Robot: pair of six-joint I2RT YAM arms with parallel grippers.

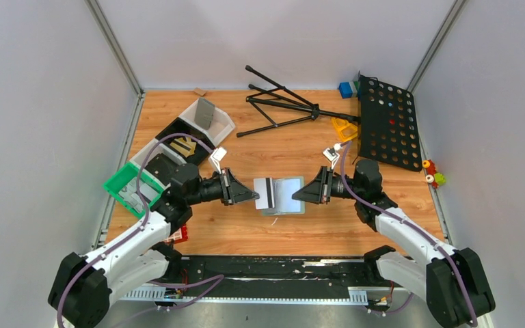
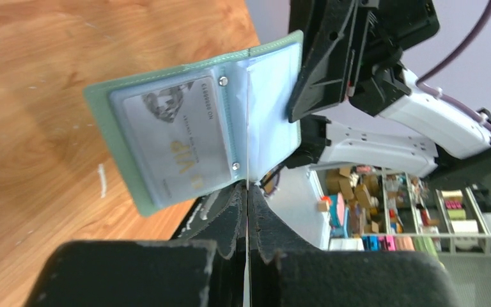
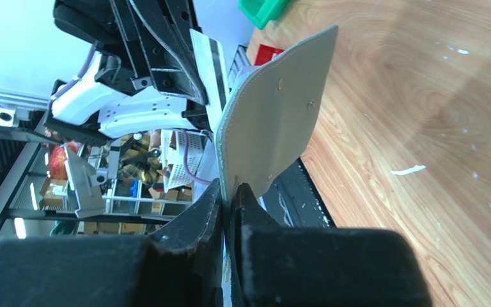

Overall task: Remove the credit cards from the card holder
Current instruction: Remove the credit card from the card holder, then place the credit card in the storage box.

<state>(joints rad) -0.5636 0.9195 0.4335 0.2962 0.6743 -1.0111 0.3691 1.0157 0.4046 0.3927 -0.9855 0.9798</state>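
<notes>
The grey-green card holder (image 1: 289, 196) hangs open above the table's middle, gripped at its right edge by my shut right gripper (image 1: 303, 193). In the right wrist view the jaws (image 3: 230, 189) pinch the holder's cover (image 3: 275, 121). My left gripper (image 1: 251, 197) is shut on a whitish credit card with a dark stripe (image 1: 265, 193), held upright just left of the holder. In the left wrist view this card is a thin edge-on line (image 2: 247, 128) between the shut gripper (image 2: 248, 189). A silver card (image 2: 172, 137) sits in a clear sleeve of the holder (image 2: 102, 102).
A green tray (image 1: 119, 183) and a black bin (image 1: 178, 137) lie at left, a white bin with a grey slab (image 1: 208, 115) behind. A black folding stand (image 1: 280, 109) and a black perforated board (image 1: 388, 123) are at the back right. A red block (image 1: 180, 234) is by the left arm.
</notes>
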